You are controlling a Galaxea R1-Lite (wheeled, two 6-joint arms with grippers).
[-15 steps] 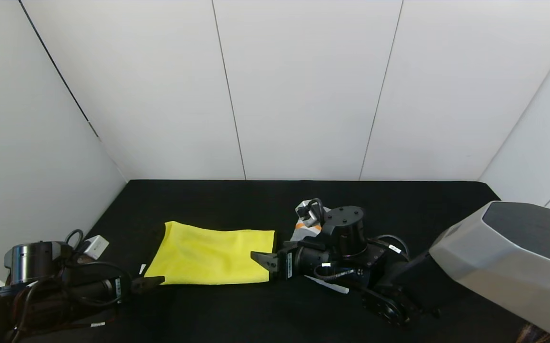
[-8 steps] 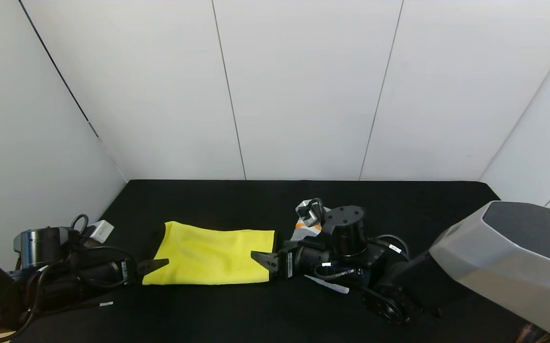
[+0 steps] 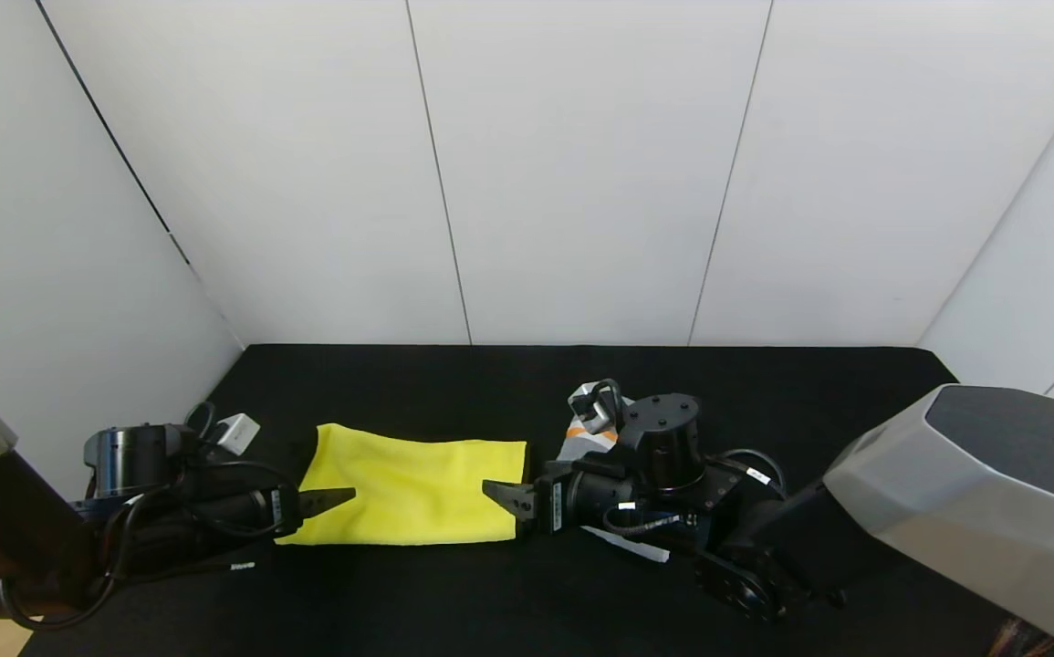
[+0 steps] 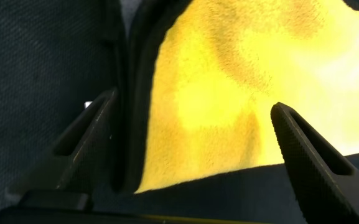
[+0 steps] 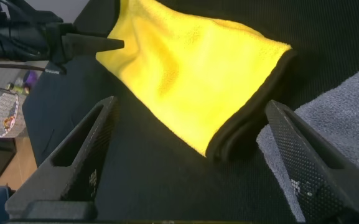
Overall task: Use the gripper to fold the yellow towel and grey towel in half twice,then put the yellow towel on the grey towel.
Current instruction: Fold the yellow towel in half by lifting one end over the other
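Yellow towel (image 3: 412, 493), folded, flat on black tabletop (image 3: 490, 593).
Left claw (image 3: 330, 499) wide at its left edge; right claw (image 3: 501, 497) wide at its right edge; grey towel (image 5: 341, 124) just beside.

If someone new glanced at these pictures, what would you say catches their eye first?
The yellow towel, already folded into a rectangle, glows against the black table left of centre. The left tool, open, sits at the towel's near left corner, and the right tool, also open, sits at its near right corner. The grey towel, with an orange stripe, lies to the right, mostly hidden behind the right arm in the head view.
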